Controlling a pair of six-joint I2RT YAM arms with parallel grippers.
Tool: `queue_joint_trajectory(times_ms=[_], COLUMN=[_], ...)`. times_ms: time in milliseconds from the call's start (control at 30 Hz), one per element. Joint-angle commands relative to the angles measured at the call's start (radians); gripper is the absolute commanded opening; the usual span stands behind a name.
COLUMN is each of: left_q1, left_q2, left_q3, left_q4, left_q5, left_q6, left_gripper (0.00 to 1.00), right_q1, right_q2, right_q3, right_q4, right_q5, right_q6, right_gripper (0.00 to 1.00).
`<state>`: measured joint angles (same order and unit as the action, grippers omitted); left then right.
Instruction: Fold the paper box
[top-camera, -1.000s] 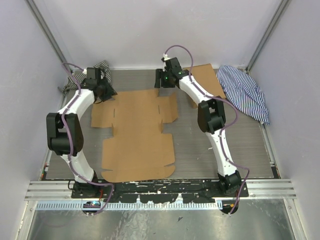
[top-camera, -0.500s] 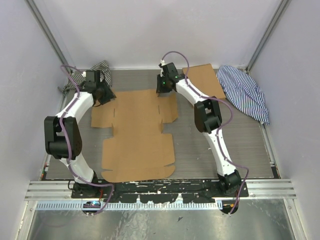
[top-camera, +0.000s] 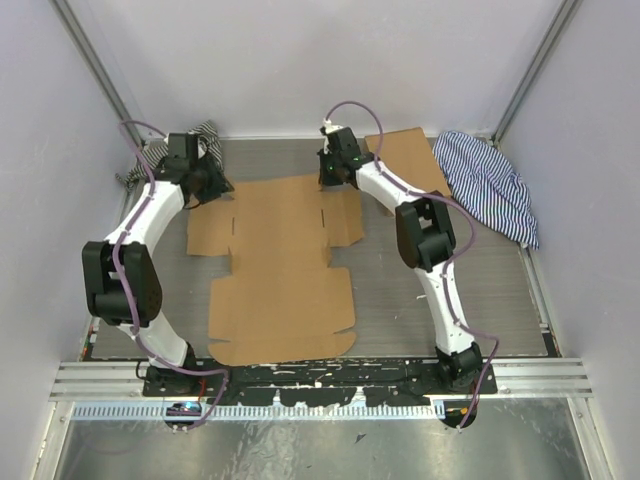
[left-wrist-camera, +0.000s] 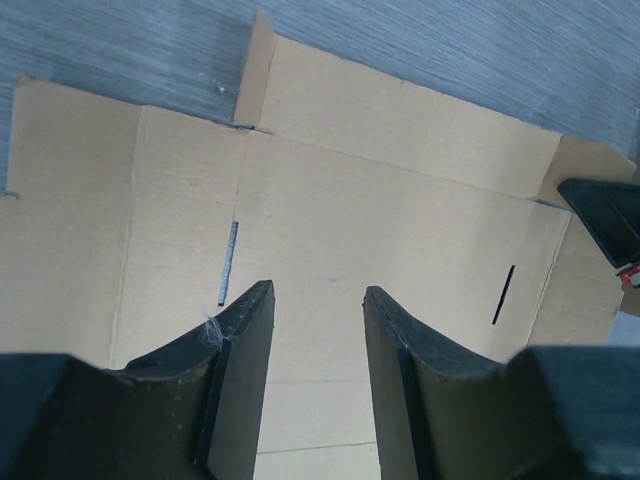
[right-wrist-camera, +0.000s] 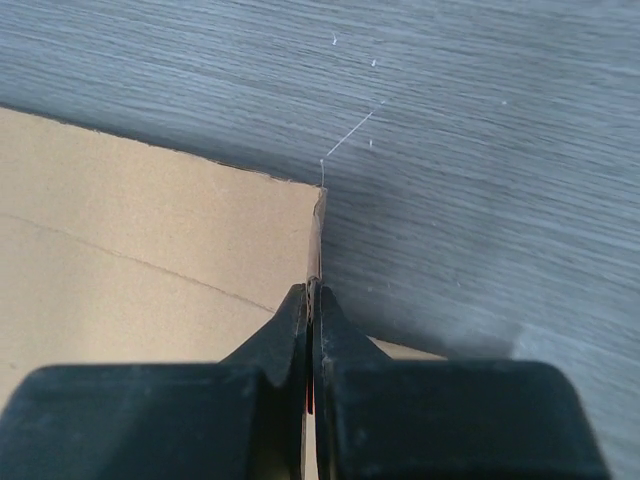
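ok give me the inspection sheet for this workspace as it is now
surface: grey streaked table
job's things: paper box spread out mid-table, not yet folded
clutter: smaller cardboard piece at far right; striped cloth on the right; second striped cloth far left, partly behind the left arm
grippers: left fingers open over the box's panel; right fingers shut on its far flap edge
cables: purple cables looped along both arms
surroundings: pale walls; metal rail at near edge
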<state>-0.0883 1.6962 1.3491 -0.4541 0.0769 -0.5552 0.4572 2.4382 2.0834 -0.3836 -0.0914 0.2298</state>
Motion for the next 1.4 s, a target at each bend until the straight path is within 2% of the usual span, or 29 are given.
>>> queue_joint_trajectory(times_ms=[0, 333, 600, 700, 967, 1233, 1367], left_q1=[-0.010, -0.055, -0.077, -0.077, -0.077, -0.077, -0.079], left_q2=[-0.053, -0.099, -0.199, -0.188, -0.080, -0.051, -0.041], left_q3=[0.086, 0.242, 0.209, 0.202, 0.255, 0.231, 0.185], left_q4=[-0.060, -0.152, -0.069, -0.036, -0.072, -0.072, -0.096], left_q5=[0.046, 0.079, 0.153, 0.225, 0.532, 0.774, 0.782], left_q6=[0.063, 0.158, 0.256, 0.283, 0.344, 0.357, 0.380], left_gripper=[0.49, 0.52, 0.62, 0.64, 0.63, 0.61, 0.61], right_q1=[0.030, 0.075, 0.155, 0.182, 0.200, 0.209, 0.210], right_q2=[-0.250, -0.494, -0.726, -0.794, -0.968, -1.006, -1.002], right_q3=[-0.131, -0.387, -0.639, -0.718, -0.911, -0.926, -0.918], right_q4=[0.194, 0.268, 0.269, 0.263, 0.327, 0.319, 0.308], right_q5=[0.044, 0.074, 0.107, 0.122, 0.100, 0.093, 0.091], right_q6=[-0.065, -0.092, -0.128, -0.135, -0.130, -0.126, -0.123], right_gripper=[0.01, 0.01, 0.03, 0.04, 0.04, 0.04, 0.04])
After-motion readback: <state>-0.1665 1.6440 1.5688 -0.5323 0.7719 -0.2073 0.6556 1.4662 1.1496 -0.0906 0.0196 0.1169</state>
